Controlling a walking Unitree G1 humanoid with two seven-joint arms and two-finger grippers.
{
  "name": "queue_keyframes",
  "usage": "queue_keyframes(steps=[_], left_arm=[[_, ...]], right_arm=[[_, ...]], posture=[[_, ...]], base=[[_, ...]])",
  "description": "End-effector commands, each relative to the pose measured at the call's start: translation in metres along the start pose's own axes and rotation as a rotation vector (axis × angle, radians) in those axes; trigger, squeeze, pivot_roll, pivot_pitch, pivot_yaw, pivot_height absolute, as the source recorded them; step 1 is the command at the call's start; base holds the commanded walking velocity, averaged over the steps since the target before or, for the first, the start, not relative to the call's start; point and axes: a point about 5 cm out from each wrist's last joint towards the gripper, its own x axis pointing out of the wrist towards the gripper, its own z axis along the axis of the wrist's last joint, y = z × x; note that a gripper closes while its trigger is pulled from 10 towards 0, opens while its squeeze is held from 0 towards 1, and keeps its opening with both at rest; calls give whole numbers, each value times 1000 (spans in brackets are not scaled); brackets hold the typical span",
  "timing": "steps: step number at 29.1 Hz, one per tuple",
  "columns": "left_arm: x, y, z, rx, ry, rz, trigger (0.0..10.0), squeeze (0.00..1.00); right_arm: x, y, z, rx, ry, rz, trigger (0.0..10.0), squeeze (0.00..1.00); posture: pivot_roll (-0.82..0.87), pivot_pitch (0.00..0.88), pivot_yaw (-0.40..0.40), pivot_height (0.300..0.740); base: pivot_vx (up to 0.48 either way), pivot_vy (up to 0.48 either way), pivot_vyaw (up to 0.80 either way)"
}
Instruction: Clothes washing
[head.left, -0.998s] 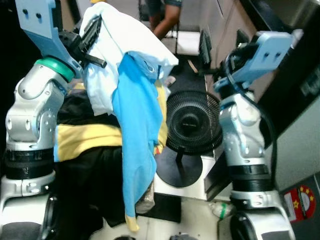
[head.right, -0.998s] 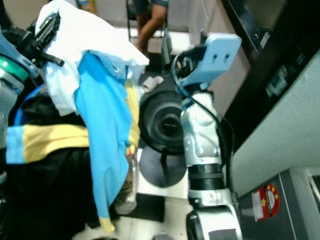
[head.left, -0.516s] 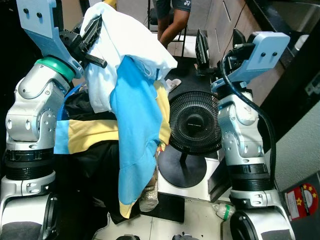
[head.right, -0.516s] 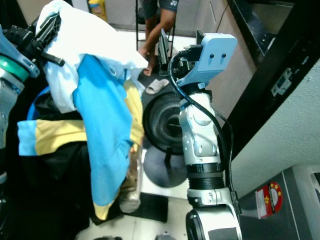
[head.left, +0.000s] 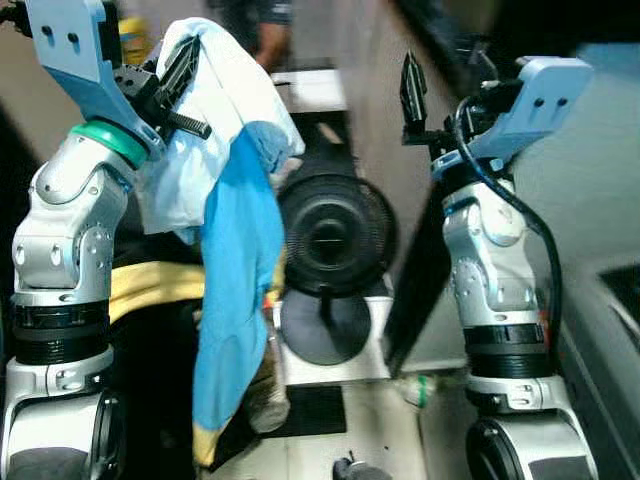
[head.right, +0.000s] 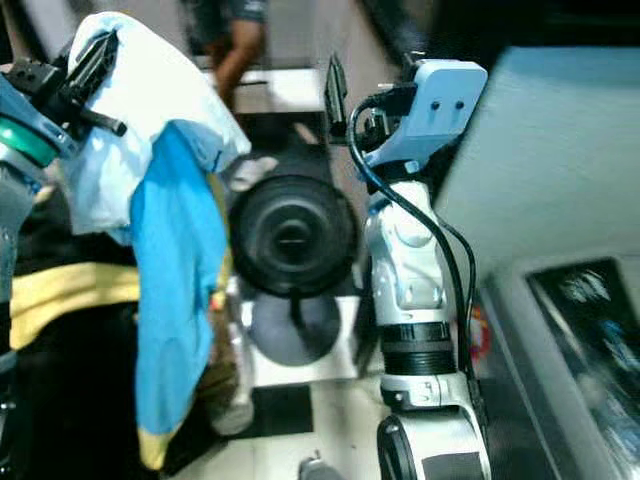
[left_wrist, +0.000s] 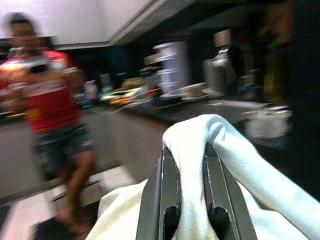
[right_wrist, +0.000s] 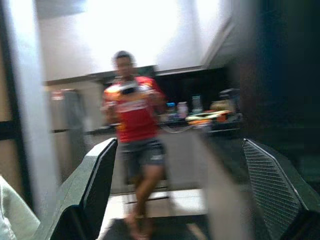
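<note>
My left gripper (head.left: 180, 75) is raised at the upper left, shut on a white garment (head.left: 225, 95) with a light blue garment (head.left: 235, 290) hanging from it down toward the floor. In the left wrist view the two black fingers (left_wrist: 162, 200) pinch the white cloth (left_wrist: 222, 150) between them. More clothes, yellow (head.left: 150, 285) and black, lie bunched low on the left behind the hanging cloth. My right gripper (head.left: 412, 85) is held up at the upper right, open and holding nothing; its fingers (right_wrist: 92, 192) stand wide apart in the right wrist view.
A black standing fan (head.left: 328, 240) on a round base (head.left: 320, 325) stands on the floor just ahead, between my arms. A person in a red shirt (right_wrist: 134, 117) and dark shorts stands farther off. A dark counter with kitchen items (left_wrist: 200, 95) runs along the right.
The whole view has swung and blurred, so the camera has turned. The left gripper still holds the clothes up; the right gripper stays raised and open.
</note>
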Motion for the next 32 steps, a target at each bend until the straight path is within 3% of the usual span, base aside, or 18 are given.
queue_keyframes(steps=[1, 32], left_arm=[[0, 0, 11, 13, -46, -6, 10000, 0], [0, 1, 12, 15, -47, -7, 10000, 0]], right_arm=[[1, 2, 0, 18, 4, 1, 10000, 0], [2, 2, 4, 29, -9, -11, 10000, 0]], posture=[[88, 10, 62, 740], [89, 11, 68, 740]], base=[[0, 0, -800], [0, 0, -800]])
